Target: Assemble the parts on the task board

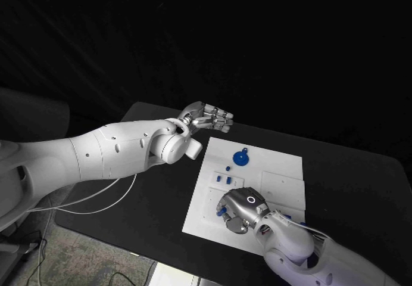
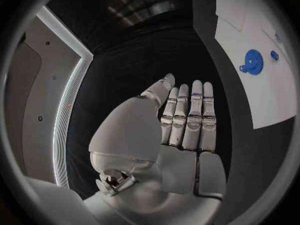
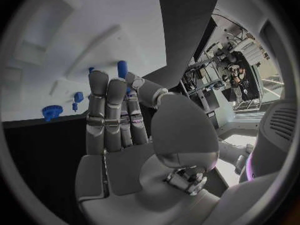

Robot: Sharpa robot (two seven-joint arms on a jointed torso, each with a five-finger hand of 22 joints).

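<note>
A black table [image 1: 361, 179] carries the white task board [image 1: 275, 170], a rectangle whose long axis runs from about 1 o'clock down to 7 o'clock in the head view. A blue gear-shaped part [image 1: 241, 157] lies flat near the board's 11 o'clock corner, with small blue pegs [image 1: 225, 177] just below it, toward 6 o'clock. The left hand [image 1: 209, 117] hangs beyond the board's far corner, over bare table, its fingers [image 2: 195, 116] straight, side by side and holding nothing. The right hand [image 1: 243, 210] sits over the board's near end at about 6 o'clock, nearly closed above the board, with a blue peg [image 3: 122, 68] held between its thumb and fingers.
</note>
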